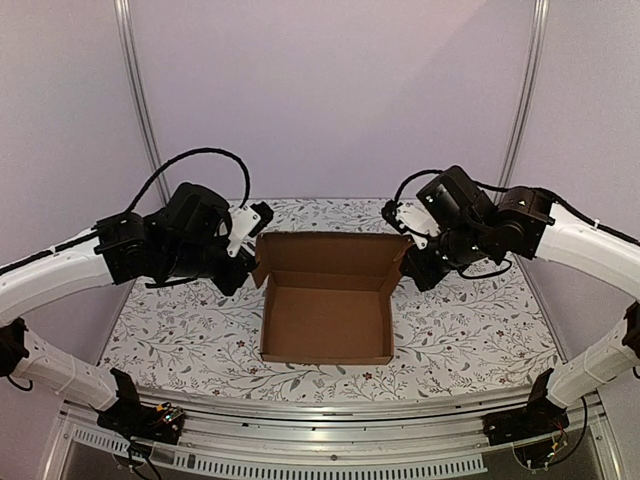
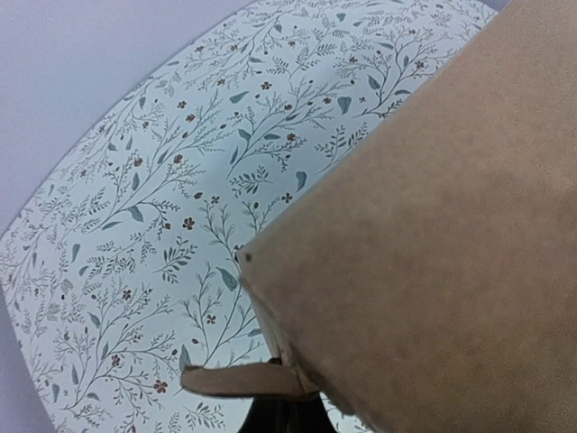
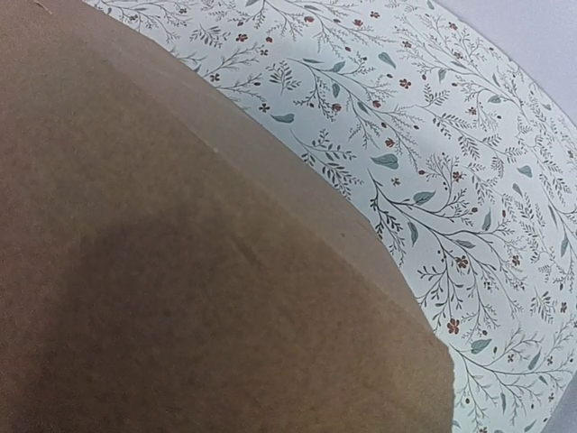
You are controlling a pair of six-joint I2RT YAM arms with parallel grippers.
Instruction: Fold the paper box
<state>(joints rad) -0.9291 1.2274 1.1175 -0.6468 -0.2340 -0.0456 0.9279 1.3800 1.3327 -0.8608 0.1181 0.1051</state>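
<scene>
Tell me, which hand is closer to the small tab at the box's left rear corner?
Left. The left hand sits right at that tab of the paper box; the right hand is across the raised lid, at the opposite rear corner.

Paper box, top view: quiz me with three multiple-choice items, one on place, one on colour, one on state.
1. Where is the box? A. middle of the table B. at the left edge C. on the front rail
2. Its colour? A. white B. brown C. blue
3. Its lid? A. shut flat B. torn off C. standing open at the far side

1 A: it sits centred on the floral table.
2 B: it is plain brown cardboard.
3 C: the lid stands up, with the inside of the box showing.
</scene>
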